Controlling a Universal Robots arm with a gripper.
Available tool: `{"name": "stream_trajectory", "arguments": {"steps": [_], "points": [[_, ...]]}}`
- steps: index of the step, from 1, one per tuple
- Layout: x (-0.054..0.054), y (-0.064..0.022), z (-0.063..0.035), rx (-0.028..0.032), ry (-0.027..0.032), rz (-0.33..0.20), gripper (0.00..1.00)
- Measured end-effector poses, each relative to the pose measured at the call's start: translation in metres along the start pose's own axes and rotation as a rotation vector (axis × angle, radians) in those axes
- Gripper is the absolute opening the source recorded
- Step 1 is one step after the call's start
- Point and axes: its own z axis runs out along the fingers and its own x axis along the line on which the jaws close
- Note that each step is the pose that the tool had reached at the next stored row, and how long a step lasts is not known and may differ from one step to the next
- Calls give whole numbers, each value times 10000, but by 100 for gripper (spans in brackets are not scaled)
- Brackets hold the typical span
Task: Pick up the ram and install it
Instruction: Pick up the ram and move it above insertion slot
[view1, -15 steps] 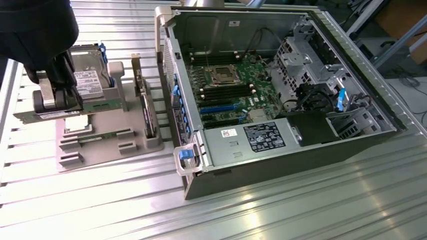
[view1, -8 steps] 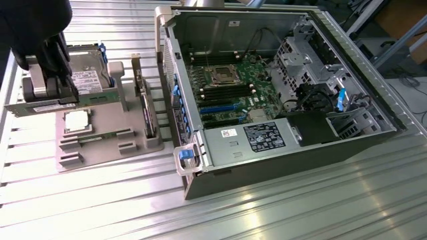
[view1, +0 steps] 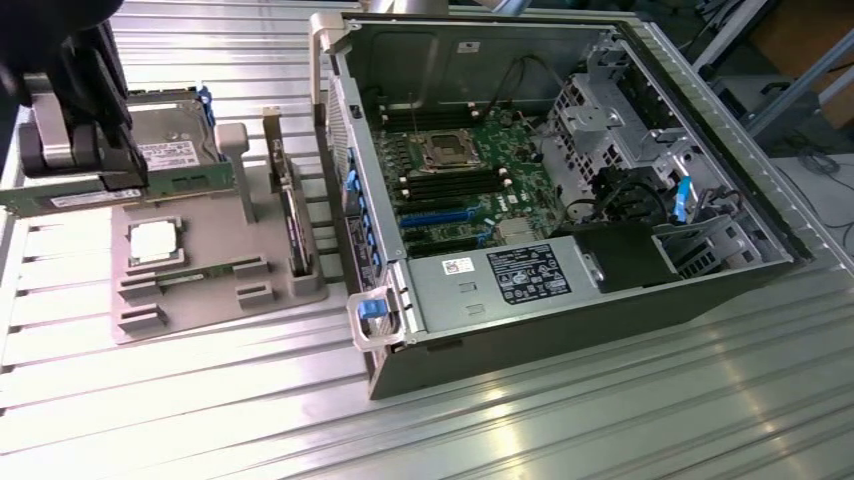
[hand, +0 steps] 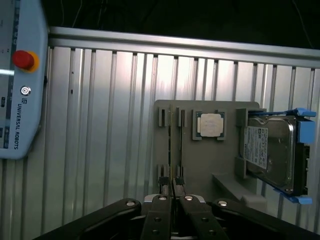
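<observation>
The ram (view1: 180, 185) is a long, slim green board, held level above the grey holder tray (view1: 200, 320) at the exterior view's left. My gripper (view1: 78, 180) is shut on it near its middle. In the wrist view the ram (hand: 171, 145) shows edge-on as a thin line running out from between my fingertips, and my gripper (hand: 172, 186) is closed tight on that edge. The open computer case (view1: 694, 290) lies at the exterior view's right, with its motherboard (view1: 461, 170) and dark memory slots exposed.
On the tray sit a square silver processor (view1: 154, 243), an upright expansion card (view1: 294, 215) and a hard drive (view1: 174, 140) in a blue-edged carrier. A teach pendant (hand: 17, 75) with a red button lies on the ribbed metal table (view1: 601, 420).
</observation>
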Motion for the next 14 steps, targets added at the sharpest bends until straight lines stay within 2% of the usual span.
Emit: {"name": "stream_trajectory", "arguments": {"steps": [8,14], "points": [[-6,9,-236,0,0,0,12],[-9,13,-341,0,0,0,12]]}}
